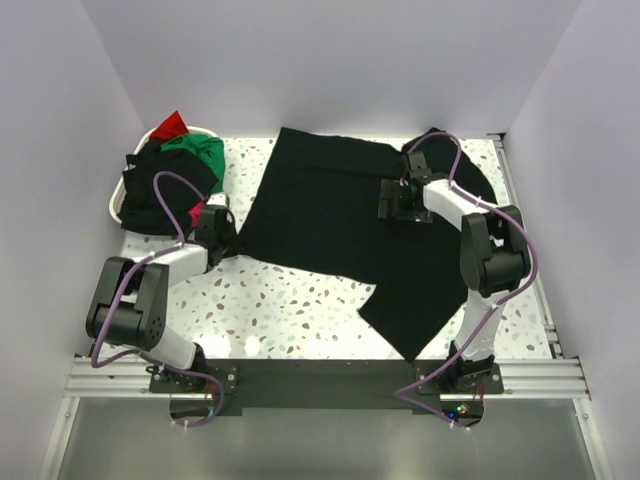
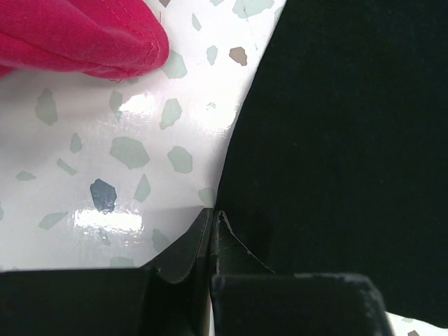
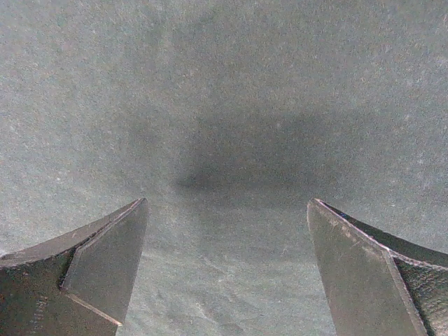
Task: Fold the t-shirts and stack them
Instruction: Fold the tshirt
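A black t-shirt (image 1: 320,210) lies spread across the middle and right of the table, one corner reaching toward the near edge. My left gripper (image 1: 232,243) sits at the shirt's left edge. In the left wrist view its jaws (image 2: 213,213) are pressed together right on the hem of the black t-shirt (image 2: 350,140). My right gripper (image 1: 400,200) hovers over the shirt's upper right part. The right wrist view shows this gripper (image 3: 227,206) open, close above the dark cloth (image 3: 224,105), with nothing between its fingers.
A white basket (image 1: 113,205) at the far left holds black, green (image 1: 195,150) and red (image 1: 172,127) shirts. A pink cloth (image 2: 77,35) lies just left of my left gripper. Speckled tabletop (image 1: 300,300) shows in front, and white walls enclose the table.
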Controlling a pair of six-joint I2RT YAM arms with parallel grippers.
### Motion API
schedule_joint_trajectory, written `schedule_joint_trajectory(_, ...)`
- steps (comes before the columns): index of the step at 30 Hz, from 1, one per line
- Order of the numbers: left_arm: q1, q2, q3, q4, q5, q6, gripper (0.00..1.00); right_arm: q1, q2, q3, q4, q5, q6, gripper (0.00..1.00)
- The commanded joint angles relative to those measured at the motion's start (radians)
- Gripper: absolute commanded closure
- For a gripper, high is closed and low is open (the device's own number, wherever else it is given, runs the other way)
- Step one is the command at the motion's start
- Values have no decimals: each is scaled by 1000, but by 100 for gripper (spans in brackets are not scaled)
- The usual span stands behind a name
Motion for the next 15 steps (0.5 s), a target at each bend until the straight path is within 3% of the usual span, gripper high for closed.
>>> schedule_joint_trajectory(1, 3, -10, 1, -9, 33, 1, 100, -1, -49, -5, 22, 6, -7, 2)
schedule_joint_trajectory(15, 18, -89, 36, 31, 4, 7, 100, 0, 123, 100, -38, 23, -6, 2)
